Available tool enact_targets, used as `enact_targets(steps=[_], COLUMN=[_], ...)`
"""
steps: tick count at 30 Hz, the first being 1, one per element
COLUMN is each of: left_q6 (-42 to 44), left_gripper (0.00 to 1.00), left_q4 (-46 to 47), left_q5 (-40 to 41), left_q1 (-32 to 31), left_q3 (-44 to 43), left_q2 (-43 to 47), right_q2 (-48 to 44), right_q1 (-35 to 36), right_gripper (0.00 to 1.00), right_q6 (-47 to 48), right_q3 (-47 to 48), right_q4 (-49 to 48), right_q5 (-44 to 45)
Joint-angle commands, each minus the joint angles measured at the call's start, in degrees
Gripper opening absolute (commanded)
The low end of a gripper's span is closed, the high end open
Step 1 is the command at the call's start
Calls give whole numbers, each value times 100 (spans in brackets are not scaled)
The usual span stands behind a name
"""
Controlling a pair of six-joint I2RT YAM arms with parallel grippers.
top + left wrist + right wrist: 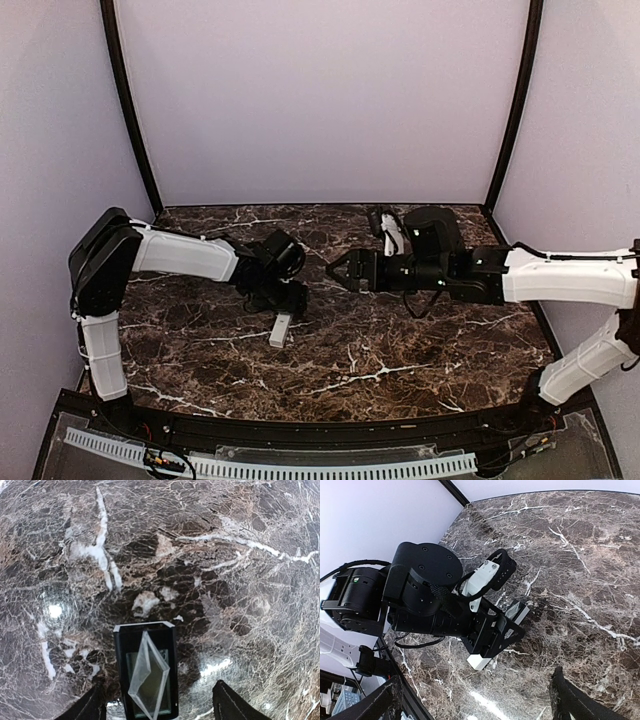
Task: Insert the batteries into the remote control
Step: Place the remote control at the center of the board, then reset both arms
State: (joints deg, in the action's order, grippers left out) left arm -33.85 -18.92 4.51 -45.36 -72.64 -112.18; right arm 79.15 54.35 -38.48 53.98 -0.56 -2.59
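Left gripper [159,689] straddles the remote [146,672], jaws released — touching nothing. Right gripper [332,269], right of the remote, gapes empty. No batteries visible — loading looks unfinished.

Dark brown counter [400,350] veined white like marble; white-grey remote control [281,329], black end; pale lilac walls [320,100].

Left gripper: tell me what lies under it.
The remote control lies flat on the marble table between the open fingers of the left gripper, untouched. In the top view the gripper covers its dark end; only the white end shows. No batteries visible.
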Motion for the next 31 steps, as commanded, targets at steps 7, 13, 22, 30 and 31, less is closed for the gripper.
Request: enact_targets(steps=[7,13,22,30,31], left_q6=[437,1684,1298,1224,1232], left_gripper=[90,99,99,99,99], left_q4=[332,1134,931,1013,1021], left_q5=[851,1610,1481,1534,1539], left_q1=[46,557,2507,3301,3316], left_q3=[450,1054,1981,2289,2287], left_q2=[1685,3165,3870,3793,3761], right_q2=[-544,-1074,-2348,-3000,-2973], right_q1=[-565,-1932,-3602,-3649,-3650], right_gripper=[99,99,99,98,98], right_q6=[456,877,1263,920,947], right_q3=[-143,-531,-1347,-1879,-1869], right_q4=[820,1128,1409,1055,1080], right_q5=[456,286,89,526,546])
